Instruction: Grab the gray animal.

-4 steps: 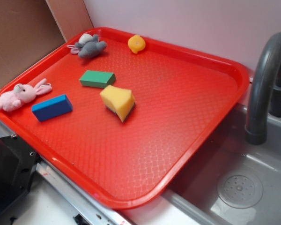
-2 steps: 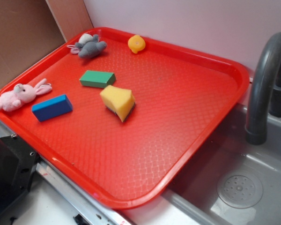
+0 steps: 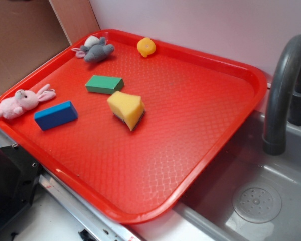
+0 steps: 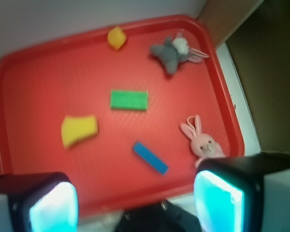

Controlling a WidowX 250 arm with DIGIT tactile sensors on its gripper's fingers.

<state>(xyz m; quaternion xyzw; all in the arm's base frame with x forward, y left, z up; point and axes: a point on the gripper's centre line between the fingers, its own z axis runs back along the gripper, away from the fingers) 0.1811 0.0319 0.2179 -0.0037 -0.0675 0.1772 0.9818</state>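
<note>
The gray animal [image 3: 97, 50], a small dark-gray plush mouse with pale pink ears, lies in the far left corner of the red tray [image 3: 190, 165]. In the wrist view the gray animal [image 4: 174, 53] shows near the tray's top right corner. My gripper [image 4: 135, 203] hangs high above the tray's near edge, far from the mouse. Its two cyan-padded fingers [image 4: 217, 200] stand wide apart with nothing between them. The gripper does not show in the exterior view.
On the tray lie a pink plush bunny [image 3: 17, 103], a blue block [image 3: 55, 115], a green block [image 3: 104, 84], a yellow sponge [image 3: 126, 109] and a small yellow-orange toy [image 3: 146, 46]. A gray sink [image 3: 261, 201] with a dark faucet [image 3: 281, 90] sits right of the tray.
</note>
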